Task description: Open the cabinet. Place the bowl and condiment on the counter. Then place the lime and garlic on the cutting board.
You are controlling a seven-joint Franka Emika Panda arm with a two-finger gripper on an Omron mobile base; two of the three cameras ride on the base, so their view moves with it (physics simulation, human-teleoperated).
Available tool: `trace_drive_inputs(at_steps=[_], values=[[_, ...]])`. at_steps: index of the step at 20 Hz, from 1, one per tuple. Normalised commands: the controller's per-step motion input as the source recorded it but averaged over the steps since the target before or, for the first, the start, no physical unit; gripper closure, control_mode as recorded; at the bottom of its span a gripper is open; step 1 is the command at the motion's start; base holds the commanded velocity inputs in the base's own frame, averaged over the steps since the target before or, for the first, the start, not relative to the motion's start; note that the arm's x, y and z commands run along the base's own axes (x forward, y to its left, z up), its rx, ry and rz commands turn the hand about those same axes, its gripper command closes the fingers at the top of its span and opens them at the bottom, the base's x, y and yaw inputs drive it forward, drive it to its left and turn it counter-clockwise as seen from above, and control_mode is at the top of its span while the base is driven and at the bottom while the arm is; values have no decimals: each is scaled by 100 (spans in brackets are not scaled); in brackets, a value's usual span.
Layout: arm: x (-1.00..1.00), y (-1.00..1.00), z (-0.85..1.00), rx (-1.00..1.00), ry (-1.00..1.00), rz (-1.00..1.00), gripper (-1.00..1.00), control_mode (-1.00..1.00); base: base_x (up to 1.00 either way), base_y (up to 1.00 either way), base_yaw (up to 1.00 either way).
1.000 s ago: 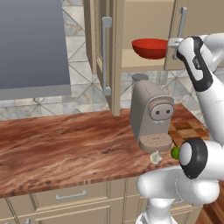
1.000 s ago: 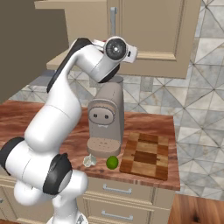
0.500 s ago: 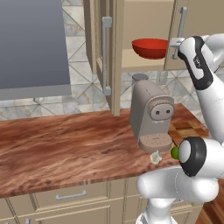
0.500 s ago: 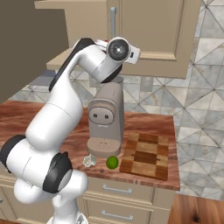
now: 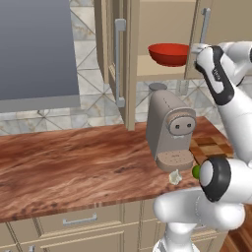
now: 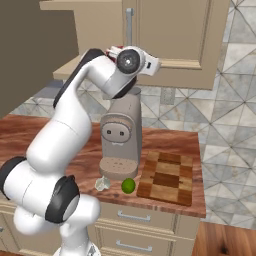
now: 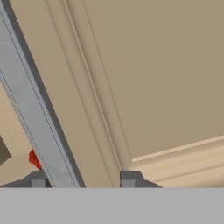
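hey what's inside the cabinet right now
On the cabinet shelf sits the red bowl. The rest of the inside is hidden behind the right door and the arm, so the condiment can't be confirmed.

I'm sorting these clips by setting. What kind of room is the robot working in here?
A home-style kitchen, simulated. A wood-grain counter runs over beige drawers, a coffee machine stands on it beside a checkered cutting board, and a wall cabinet above holds a red bowl.

Gripper (image 7: 83, 179) closer to handle (image 7: 37, 127) (slightly)
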Motion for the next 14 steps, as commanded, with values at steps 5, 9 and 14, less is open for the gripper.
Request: trace_drive_inputs(at_steps=[5, 9, 14], values=[[7, -35, -8, -1, -4, -39, 100, -100, 0, 0, 0], [0, -86, 0, 1, 0, -30, 100, -100, 0, 0, 0], [-1, -100, 0, 10, 0, -26, 100, -100, 0, 0, 0]])
